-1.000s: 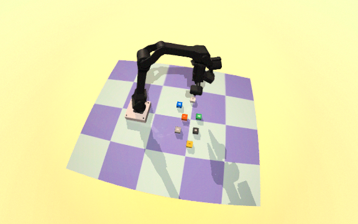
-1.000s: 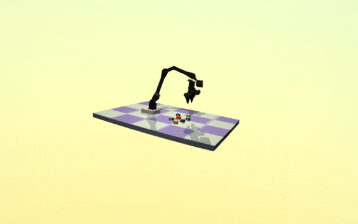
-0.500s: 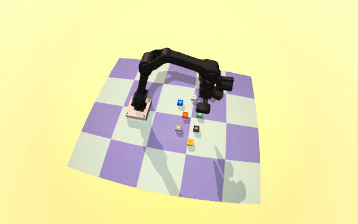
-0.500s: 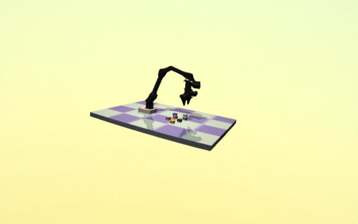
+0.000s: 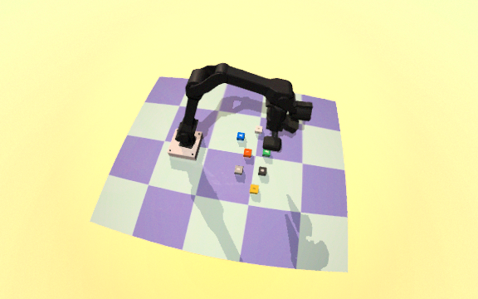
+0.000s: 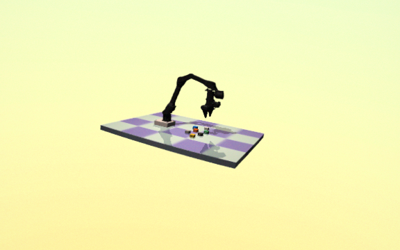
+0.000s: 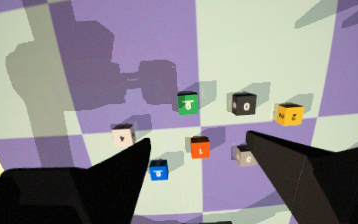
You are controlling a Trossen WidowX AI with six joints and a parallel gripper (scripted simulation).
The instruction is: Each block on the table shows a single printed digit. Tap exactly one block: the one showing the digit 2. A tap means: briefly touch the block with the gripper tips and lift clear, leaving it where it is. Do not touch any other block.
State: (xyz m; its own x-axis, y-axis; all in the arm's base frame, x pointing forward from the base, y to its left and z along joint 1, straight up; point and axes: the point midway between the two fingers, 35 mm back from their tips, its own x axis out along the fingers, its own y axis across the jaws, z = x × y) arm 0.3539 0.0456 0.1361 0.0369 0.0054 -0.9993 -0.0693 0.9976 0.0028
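Observation:
The yellow block (image 5: 254,188) (image 6: 192,135) (image 7: 290,115) shows the digit 2 and stands at the near end of the group in the top view, at the right in the wrist view. My gripper (image 6: 207,117) (image 7: 198,139) is open and empty, pointing down high above the table. In the top view it appears just behind the green block (image 5: 266,153) (image 7: 188,104), its fingertips hidden there. The yellow block lies outside the span of the fingers, beyond the right finger in the wrist view.
Other blocks stand close by: black with 0 (image 5: 262,170) (image 7: 244,104), grey (image 5: 238,169) (image 7: 245,156), orange with 1 (image 5: 247,153) (image 7: 200,148), blue (image 5: 241,135) (image 7: 158,170) and white with 4 (image 5: 259,129) (image 7: 123,135). Black and grey are nearest the yellow one.

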